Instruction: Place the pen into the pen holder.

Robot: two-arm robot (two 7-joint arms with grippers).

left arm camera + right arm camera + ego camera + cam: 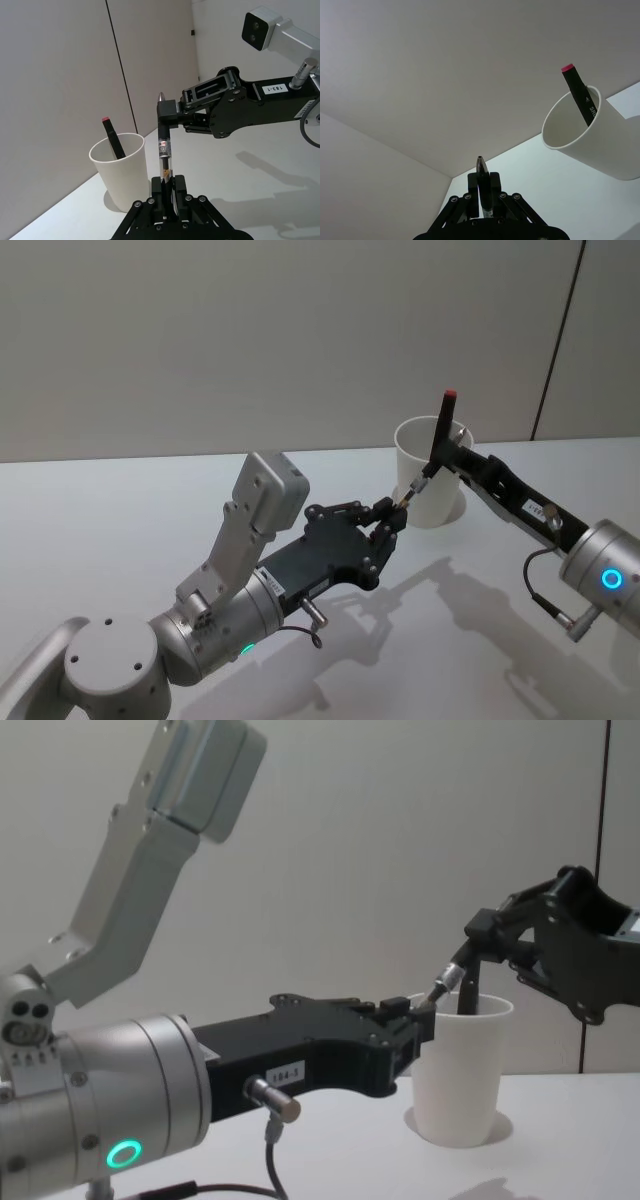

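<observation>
White table (pixel 120 540): the bare surface under both arms; both sets of jaws hang above it, off the top.

Left gripper (pixel 166 200): its jaws are clenched on the lower end of the pen, seen plainly in the left wrist view; in the head view it reaches in beside the cup (pixel 392 518).

Right gripper (pixel 167 107): its jaws pinch the upper end of the same pen just below the silver tip; the right wrist view shows the barrel clamped between them (pixel 485 192).

Pen holder (pixel 432 472): a white paper cup standing upright on the table, just beside both sets of jaws, its open mouth off to the side of the right jaws.

Marker (pixel 441 428): black with a red cap, already leaning inside the cup, apart from both jaws.

Pen (pixel 164 159): a slim black and clear barrel spanning from the left jaws to the right jaws, held at both ends, outside the cup.

Done: the pen is lifted off the table and brought near the cup.

Left: by my reading this is a handover; one gripper must let go, the other must carry the pen over the rim, tip it in and release.
</observation>
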